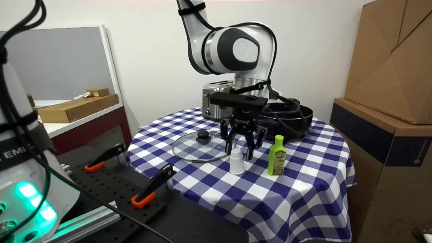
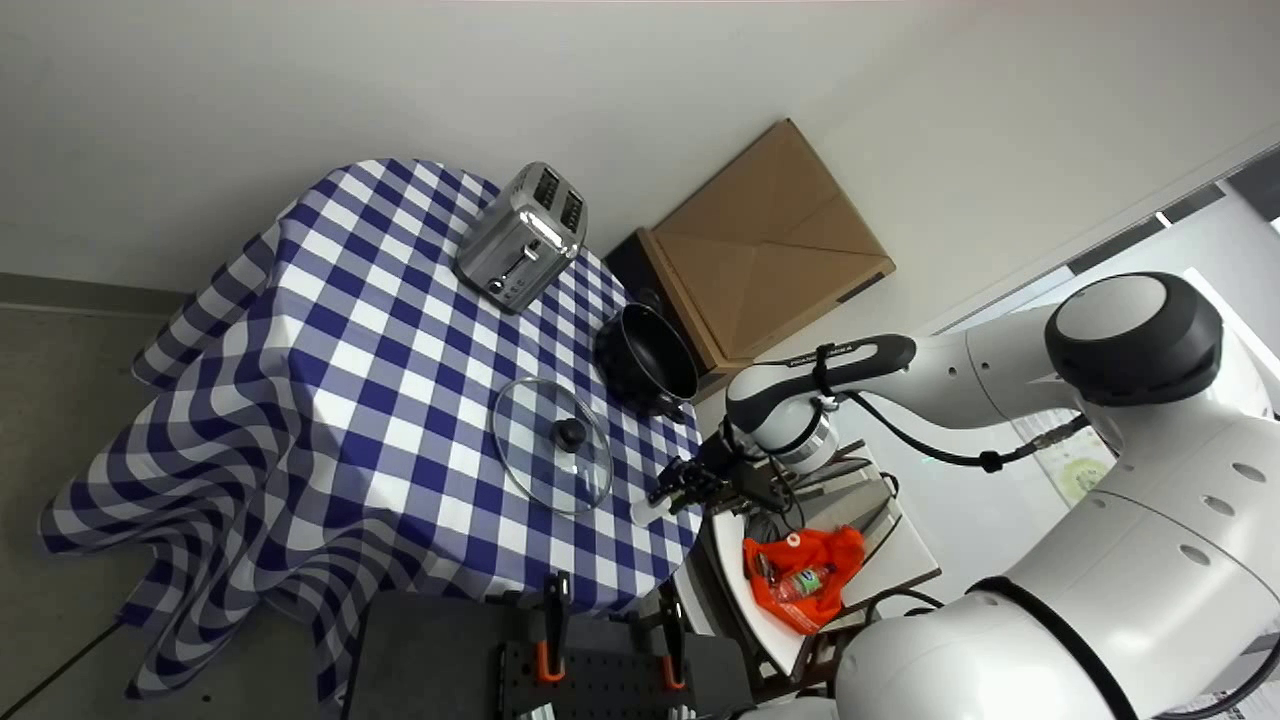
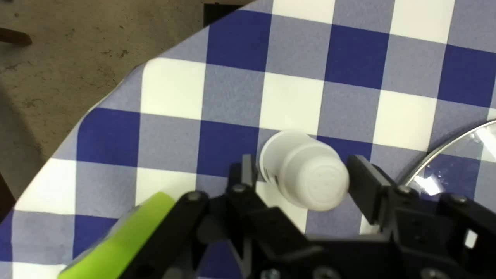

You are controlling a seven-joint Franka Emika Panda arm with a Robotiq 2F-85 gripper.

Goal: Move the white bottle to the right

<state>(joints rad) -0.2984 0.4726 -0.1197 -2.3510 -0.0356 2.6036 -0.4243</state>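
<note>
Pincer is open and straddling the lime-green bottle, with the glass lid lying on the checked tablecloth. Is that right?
Wrong bottle: the open pincer straddles the white bottle, as the wrist view shows; the lime-green bottle stands outside it. The glass lid does lie on the checked tablecloth.

- The white bottle near the edge of the blue-and-white checked surface, partly hidden by the gripper; contact unclear.
- A glass lid with a black knob, between white bottle and silver two-slot toaster.
- A black pot near the lid.
- A cardboard box behind the pot.
- An orange bag off the surface, holding a labelled bottle.
</note>
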